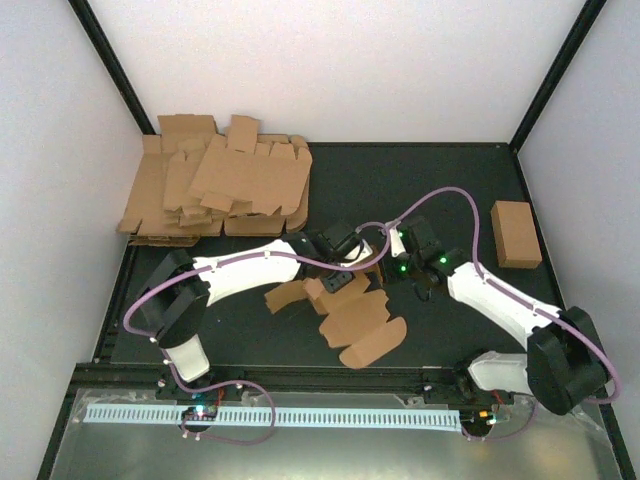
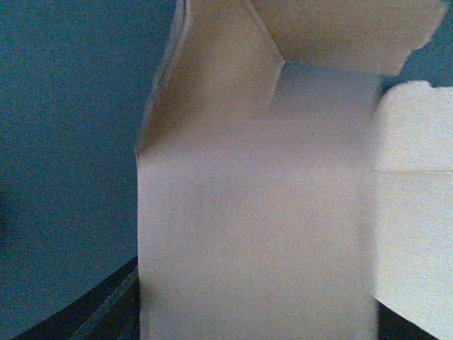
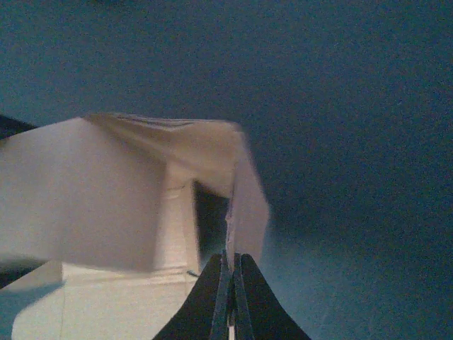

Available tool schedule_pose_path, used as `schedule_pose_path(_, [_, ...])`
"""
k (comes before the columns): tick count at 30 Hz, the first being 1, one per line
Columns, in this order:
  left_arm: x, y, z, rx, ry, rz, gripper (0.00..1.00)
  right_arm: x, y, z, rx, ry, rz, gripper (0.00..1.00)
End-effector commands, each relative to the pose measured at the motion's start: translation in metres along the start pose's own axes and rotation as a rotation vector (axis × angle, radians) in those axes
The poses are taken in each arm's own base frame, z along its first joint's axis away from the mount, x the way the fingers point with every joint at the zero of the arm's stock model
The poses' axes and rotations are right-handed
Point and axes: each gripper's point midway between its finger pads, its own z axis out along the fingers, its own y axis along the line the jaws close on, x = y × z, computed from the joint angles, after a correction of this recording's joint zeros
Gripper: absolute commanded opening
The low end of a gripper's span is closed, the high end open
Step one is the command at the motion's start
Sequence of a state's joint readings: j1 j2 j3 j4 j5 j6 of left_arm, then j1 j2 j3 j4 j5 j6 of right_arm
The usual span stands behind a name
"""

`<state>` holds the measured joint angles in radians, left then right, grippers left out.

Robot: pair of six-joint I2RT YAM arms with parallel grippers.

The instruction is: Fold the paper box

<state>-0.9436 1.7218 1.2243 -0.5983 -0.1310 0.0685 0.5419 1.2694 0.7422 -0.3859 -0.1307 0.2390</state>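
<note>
Brown paper box (image 1: pixel 362 325) sits mid table (image 1: pixel 440 190) between both arms. It is a die-cut blank, part folded: one section is raised as an open sleeve and the rounded flaps are splayed flat toward the near edge. The right gripper (image 3: pixel 230 273) is pinched tight on a thin upright flap edge; the left gripper (image 1: pixel 337 283) is over the box with cardboard filling its camera, so its grip can't be told.

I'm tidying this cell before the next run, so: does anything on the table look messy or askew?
Yes. The heap of flat blanks at the back left is fanned out untidily, its sheets lying at different angles. The paper box in the middle lies half folded with its flaps splayed, which fits work underway.
</note>
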Motion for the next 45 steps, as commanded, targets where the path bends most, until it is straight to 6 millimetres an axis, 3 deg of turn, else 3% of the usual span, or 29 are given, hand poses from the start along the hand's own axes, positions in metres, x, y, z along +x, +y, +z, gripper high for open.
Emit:
schedule_pose_path(1, [0.020,-0.009,0.010,0.037,0.094,0.008,0.56,0.006,0.029,-0.013,-0.114,0.023,0.009,0.02])
schedule_pose_path(9, [0.024,-0.012,0.012,0.051,0.100,-0.002,0.56,0.022,0.042,-0.017,-0.177,0.035,0.035,0.02])
schedule_pose_path(16, [0.017,-0.019,-0.002,0.101,0.072,-0.007,0.61,0.012,0.019,-0.014,-0.050,-0.056,0.062,0.02])
schedule_pose_path(24, [0.018,-0.044,-0.031,0.335,0.073,-0.020,0.86,-0.002,0.007,-0.014,0.015,-0.168,-0.001,0.02])
schedule_pose_path(27, [0.015,-0.041,-0.043,0.396,0.046,-0.054,0.96,-0.006,0.009,-0.015,0.004,-0.203,-0.034,0.02])
schedule_pose_path(34, [0.014,-0.035,-0.049,0.476,0.036,-0.081,0.87,-0.009,0.011,-0.017,-0.001,-0.218,-0.061,0.02])
schedule_pose_path(45, [-0.005,-0.035,-0.075,0.659,-0.062,-0.148,0.96,-0.010,0.012,-0.019,-0.007,-0.230,-0.067,0.02])
